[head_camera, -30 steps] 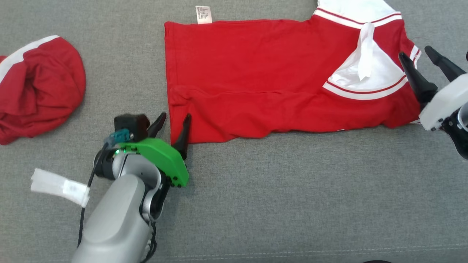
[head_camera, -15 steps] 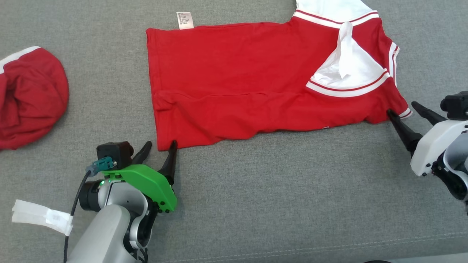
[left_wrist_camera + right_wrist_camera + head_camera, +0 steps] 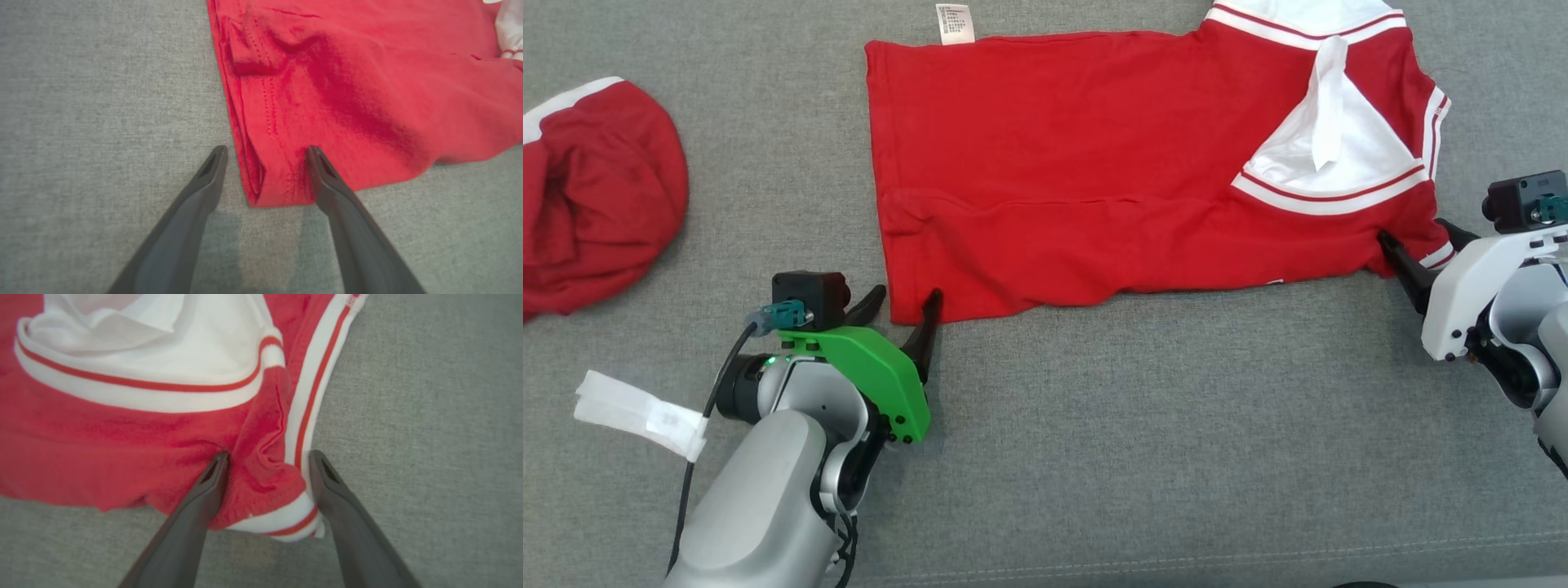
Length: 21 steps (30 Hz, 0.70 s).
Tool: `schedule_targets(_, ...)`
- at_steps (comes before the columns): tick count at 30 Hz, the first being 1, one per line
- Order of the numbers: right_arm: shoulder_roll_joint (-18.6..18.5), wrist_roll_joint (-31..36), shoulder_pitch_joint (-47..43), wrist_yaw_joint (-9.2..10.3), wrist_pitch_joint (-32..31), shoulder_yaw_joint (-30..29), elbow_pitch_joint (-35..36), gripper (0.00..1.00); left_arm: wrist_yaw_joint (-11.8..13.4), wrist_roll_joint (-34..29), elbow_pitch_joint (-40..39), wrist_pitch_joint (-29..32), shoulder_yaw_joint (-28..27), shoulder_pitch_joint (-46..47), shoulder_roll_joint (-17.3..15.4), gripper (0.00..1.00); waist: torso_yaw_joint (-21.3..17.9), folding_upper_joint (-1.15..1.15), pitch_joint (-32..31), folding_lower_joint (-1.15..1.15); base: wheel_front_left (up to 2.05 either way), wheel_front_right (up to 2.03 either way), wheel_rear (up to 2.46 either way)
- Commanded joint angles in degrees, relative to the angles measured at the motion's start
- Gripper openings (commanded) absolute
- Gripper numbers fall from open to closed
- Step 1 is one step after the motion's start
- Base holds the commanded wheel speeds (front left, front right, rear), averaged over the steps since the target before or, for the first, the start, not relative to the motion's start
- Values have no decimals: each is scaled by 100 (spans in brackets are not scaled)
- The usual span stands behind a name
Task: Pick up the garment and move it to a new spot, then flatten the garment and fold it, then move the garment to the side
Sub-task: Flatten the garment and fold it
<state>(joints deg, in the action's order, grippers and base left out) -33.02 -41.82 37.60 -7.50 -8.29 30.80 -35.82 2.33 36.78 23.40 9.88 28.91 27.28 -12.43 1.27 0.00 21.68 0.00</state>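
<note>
1. Grey woven cloth (image 3: 1176, 457) covers the whole work surface in the head view. The red garment (image 3: 1078, 163) lies spread flat across the far middle, with white parts and red-striped white bands toward the right.
2. A small white label (image 3: 955, 23) sticks out from its far edge. It carries print, but too small to read.
3. The left gripper (image 3: 907, 292) is at the garment's near left corner, fingers spread, with one tip on the red fabric and the other on the grey cloth just beside it. The right gripper (image 3: 1413, 230) is at the near right corner, also spread.
4. A crumpled red bundle (image 3: 596, 196) lies far left, well apart. A white tag (image 3: 637, 412) wraps the left arm's cable (image 3: 698, 457); I cannot read any writing on it.
5. In the left wrist view, the hem corner lies between the two open fingers, not pinched.
6. In the right wrist view, the striped cuff (image 3: 310, 396) and its bunched corner sit between the spread fingers. The left tip presses into red fabric.
</note>
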Motion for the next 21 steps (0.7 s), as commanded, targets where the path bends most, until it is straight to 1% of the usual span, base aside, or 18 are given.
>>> schedule_targets(1, 118, -116, -129, 1, -163, 118, -99, 11, -127, 106, 177, 141, 121, -109, 53, 0, 6, 0, -36, 0, 0, 0, 0)
schedule_targets(2, 131, -247, -183, -1, -307, 168, -95, 0, -268, 163, 248, 263, 210, -142, 85, 0, 11, 0, -74, 0, 0, 0, 0)
schedule_targets(3, 94, -344, -236, -2, -441, 259, -43, 0, -403, 189, 312, 381, 305, -179, 84, 0, 16, 0, -116, 0, 0, 0, 0)
schedule_targets(5, -70, -538, -271, 2, -573, 308, 40, 0, -495, 240, 313, 388, 288, -183, 34, 0, 8, 0, -189, 0, 0, 0, 0)
schedule_targets(9, -468, -979, -326, 5, -948, 429, 505, 0, -561, 202, 24, 443, 230, -255, -356, 0, -39, 0, -305, 0, 0, 0, 0)
schedule_targets(13, -999, -1420, -569, 6, -1371, 380, 1072, 0, -626, 376, -689, 724, 213, -665, -758, 0, -116, 0, -379, 0, 0, 0, 0)
schedule_targets(14, -1127, -1512, -662, 6, -1461, 345, 1213, 0, -612, 421, -948, 807, 212, -821, -859, 0, -140, 0, -382, 0, 0, 0, 0)
schedule_targets(16, -1343, -1673, -875, 6, -1625, 293, 1473, 0, -490, 429, -1477, 937, 215, -1135, -1086, 0, -192, 0, -368, 0, 0, 0, 0)
schedule_targets(17, -1343, -1673, -875, 6, -1625, 293, 1473, 0, -490, 429, -1477, 937, 215, -1135, -1086, 0, -192, 0, -368, 0, 0, 0, 0)
schedule_targets(19, -1484, -1741, -1078, 6, -1714, 235, 1729, 0, -341, 525, -2004, 1047, 201, -1517, -1198, 0, -250, 0, -321, 0, 0, 0, 0)
schedule_targets(21, -1532, -1720, -1251, 5, -1673, 153, 1901, 0, -176, 554, -2380, 1132, 207, -1847, -1280, 0, -292, 0, -250, 0, 0, 0, 0)
